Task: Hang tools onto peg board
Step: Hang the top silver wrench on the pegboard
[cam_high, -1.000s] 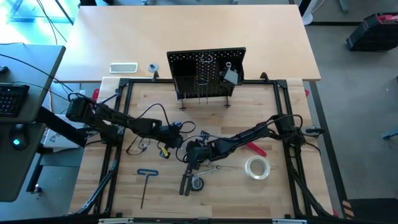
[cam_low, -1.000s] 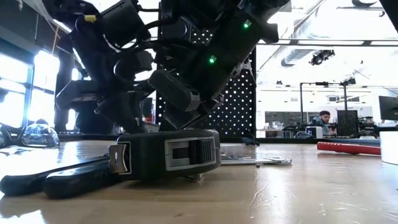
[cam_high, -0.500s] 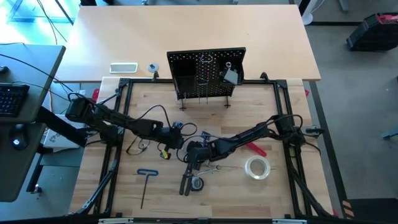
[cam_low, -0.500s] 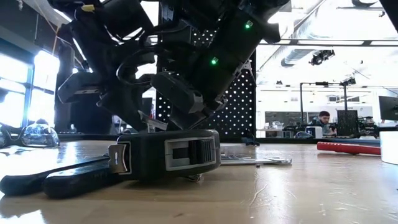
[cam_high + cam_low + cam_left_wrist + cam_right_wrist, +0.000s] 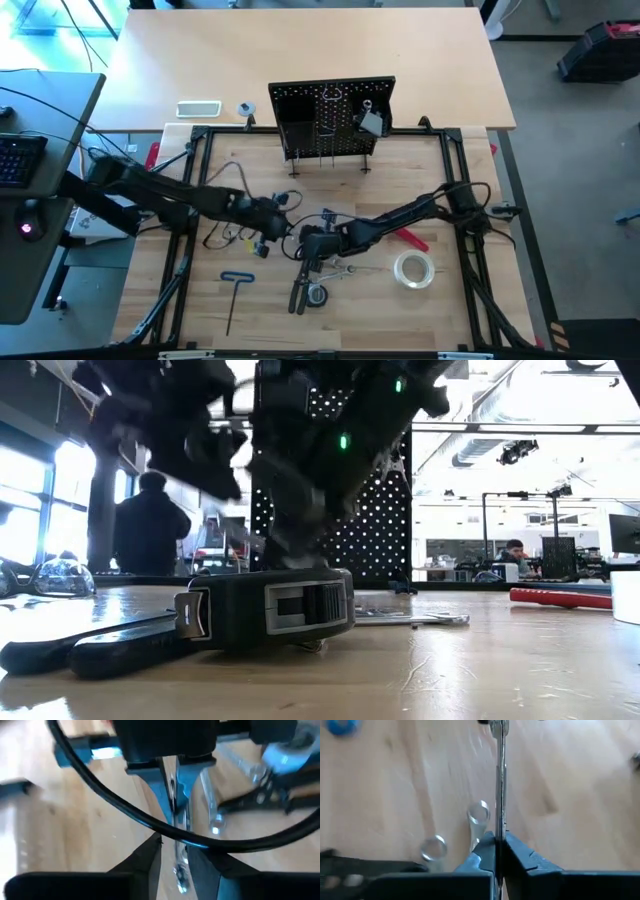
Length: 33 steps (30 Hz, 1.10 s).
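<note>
While the wrench (image 5: 499, 775) hangs edge-up in front of the peg board (image 5: 331, 118), well short of it, both arms meet on it, which looks like a handoff to re-grip for hanging. Right gripper (image 5: 496, 851) is clamped tight on one end, shaft squeezed flat between its fingers. Left gripper (image 5: 171, 857) sits at the other end, fingers slightly parted with the shaft in the gap; can't tell if it grips. Two more wrenches (image 5: 477, 815) lie below, tape roll (image 5: 413, 269) further from the board.
</note>
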### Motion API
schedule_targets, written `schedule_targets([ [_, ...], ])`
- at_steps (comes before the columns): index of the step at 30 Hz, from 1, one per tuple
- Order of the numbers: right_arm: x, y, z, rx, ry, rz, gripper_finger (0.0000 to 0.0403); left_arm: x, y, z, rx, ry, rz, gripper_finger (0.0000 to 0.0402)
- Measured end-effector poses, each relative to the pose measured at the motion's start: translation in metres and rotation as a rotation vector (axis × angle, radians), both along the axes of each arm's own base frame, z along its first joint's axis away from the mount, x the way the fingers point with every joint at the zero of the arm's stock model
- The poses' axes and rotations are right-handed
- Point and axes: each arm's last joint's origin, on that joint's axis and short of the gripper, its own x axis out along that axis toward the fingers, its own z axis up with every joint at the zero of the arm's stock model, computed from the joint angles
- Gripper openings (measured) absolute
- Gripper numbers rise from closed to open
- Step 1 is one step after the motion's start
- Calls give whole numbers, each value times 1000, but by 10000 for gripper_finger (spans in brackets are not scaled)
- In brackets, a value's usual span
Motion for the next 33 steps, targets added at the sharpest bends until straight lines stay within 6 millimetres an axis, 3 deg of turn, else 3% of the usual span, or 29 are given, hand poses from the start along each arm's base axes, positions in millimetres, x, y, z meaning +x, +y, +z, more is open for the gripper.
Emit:
schedule_targets([
  [4, -5, -1, 32, -15, -52, 57, 4, -16, 2, 24, -9, -86, 0, 90],
  [14, -36, -18, 115, -88, -142, 164, 4, -52, 7, 60, -51, -205, 24, 92],
  [22, -78, -27, 172, -121, -183, 193, 4, -77, 10, 81, -85, -312, 32, 92],
  [33, -148, -42, 236, -164, -265, 219, 4, -105, 15, 88, -124, -316, 59, 93],
])
